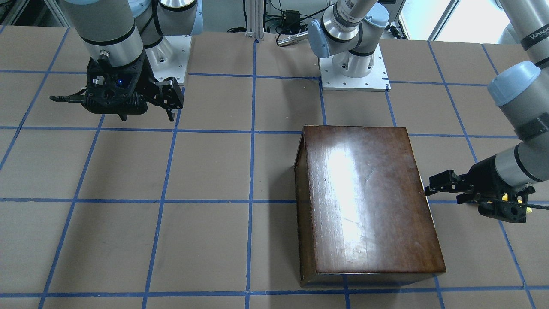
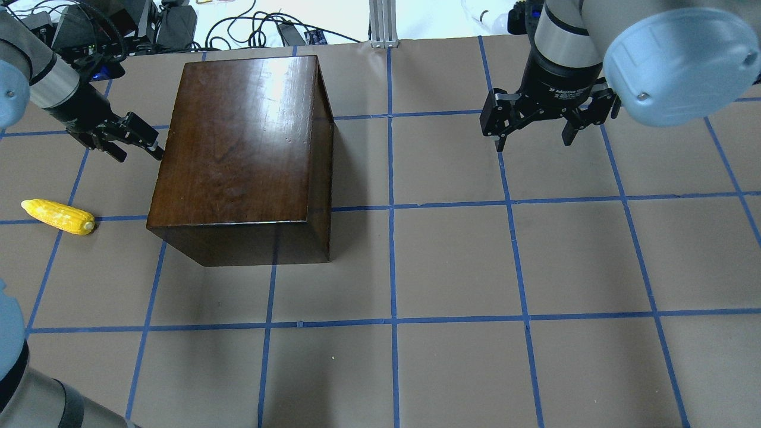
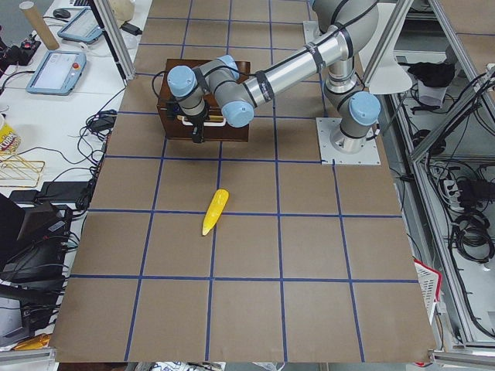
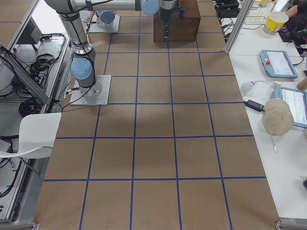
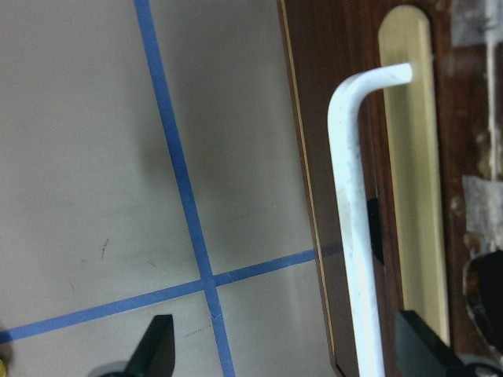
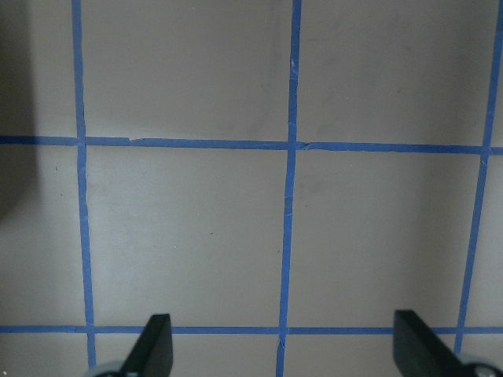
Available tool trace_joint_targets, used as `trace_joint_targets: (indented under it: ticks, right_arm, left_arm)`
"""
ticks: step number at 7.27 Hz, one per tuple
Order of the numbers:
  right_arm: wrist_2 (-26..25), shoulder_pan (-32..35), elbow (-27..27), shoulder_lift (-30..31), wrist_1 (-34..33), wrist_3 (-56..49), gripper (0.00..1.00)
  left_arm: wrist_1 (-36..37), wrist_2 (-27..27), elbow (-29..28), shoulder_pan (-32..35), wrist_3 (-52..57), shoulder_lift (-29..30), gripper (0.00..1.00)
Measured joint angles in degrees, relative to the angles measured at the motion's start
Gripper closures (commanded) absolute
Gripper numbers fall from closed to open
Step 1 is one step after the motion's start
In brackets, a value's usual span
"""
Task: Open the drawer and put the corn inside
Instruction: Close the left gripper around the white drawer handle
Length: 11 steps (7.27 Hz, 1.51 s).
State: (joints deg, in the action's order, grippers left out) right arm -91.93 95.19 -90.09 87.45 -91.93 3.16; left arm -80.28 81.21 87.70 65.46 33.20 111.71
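The glossy dark-brown box (image 2: 238, 142) stands at the table's left and also shows in the front view (image 1: 369, 201). Its drawer front (image 5: 464, 141) looks shut and carries a white bar handle (image 5: 351, 236). My left gripper (image 2: 140, 139) is open at the box's left face. In the left wrist view its fingers (image 5: 157, 349) stand either side of the handle, apart from it. The yellow corn (image 2: 58, 216) lies on the table left of the box, nearer me than the left gripper. It also shows in the left side view (image 3: 216, 211). My right gripper (image 2: 535, 134) is open and empty, far to the right.
The table is brown board with a blue tape grid (image 2: 392, 208). Both arm bases (image 1: 354, 73) are bolted at the robot's edge. Cables and boxes (image 2: 166, 24) lie beyond the far edge behind the box. The right wrist view shows only bare board (image 6: 189, 236).
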Motion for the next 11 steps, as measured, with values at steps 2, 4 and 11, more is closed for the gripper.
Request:
trace_joint_targets:
  ticks: [2, 4, 11]
  right_arm:
    - [0.0, 0.0, 0.0, 0.0, 0.0, 0.0, 0.00]
    - [0.0, 0.0, 0.0, 0.0, 0.0, 0.0, 0.00]
    - [0.0, 0.0, 0.0, 0.0, 0.0, 0.0, 0.00]
  left_arm:
    - [-0.1, -0.2, 0.0, -0.1, -0.8, 0.2, 0.00]
    - [-0.2, -1.8, 0.1, -0.1, -0.9, 0.5, 0.00]
    - [0.0, -2.9, 0.3, -0.4, -0.3, 1.8, 0.00]
